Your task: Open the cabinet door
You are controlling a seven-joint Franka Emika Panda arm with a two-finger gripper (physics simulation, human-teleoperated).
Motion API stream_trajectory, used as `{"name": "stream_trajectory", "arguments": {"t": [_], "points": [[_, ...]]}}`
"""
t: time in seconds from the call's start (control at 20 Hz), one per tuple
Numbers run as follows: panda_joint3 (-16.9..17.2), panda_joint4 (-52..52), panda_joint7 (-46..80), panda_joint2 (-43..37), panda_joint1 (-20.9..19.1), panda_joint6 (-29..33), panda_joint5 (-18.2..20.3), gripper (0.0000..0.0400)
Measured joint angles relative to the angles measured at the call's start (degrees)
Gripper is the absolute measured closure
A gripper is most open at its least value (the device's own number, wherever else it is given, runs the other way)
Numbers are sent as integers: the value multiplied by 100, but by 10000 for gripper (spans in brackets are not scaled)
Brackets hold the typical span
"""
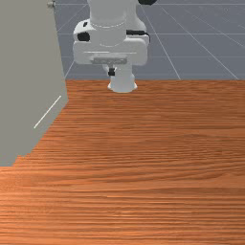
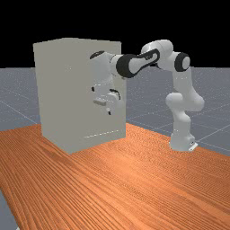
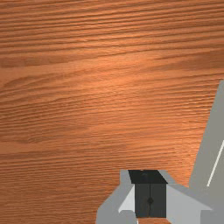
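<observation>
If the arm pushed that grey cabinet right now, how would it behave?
Probably stiff, since the cabinet has flat, straight-edged walls. It looks heavy, bulking large beside the arm. Its broad base on the table suggests it would resist tipping.

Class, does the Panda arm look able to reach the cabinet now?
Probably yes: the end effector hangs beside the cabinet, with nothing visible between them. Its fingers are shut, so gripping would likely need them opened.

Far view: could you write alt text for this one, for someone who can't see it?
A robot arm reaches toward the picture's left, its gripper low against the face of a tall grey cabinet. Arm and cabinet both stand on a wooden table; a thin pale line runs near the cabinet's bottom.
</observation>
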State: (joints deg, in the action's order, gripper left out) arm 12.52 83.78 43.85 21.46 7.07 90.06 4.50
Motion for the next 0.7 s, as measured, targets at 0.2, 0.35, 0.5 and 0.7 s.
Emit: {"name": "stream_trajectory", "arguments": {"t": [0.2,0.35,0.5,0.7], "points": [[-2,328,292,-299,124,-29,-94,400],[-28,963,437,-843,275,-12,-340,400],[-93,1888,749,-1780,423,56,-684,400],[-326,3636,1429,-3792,470,522,-1101,400]]}}
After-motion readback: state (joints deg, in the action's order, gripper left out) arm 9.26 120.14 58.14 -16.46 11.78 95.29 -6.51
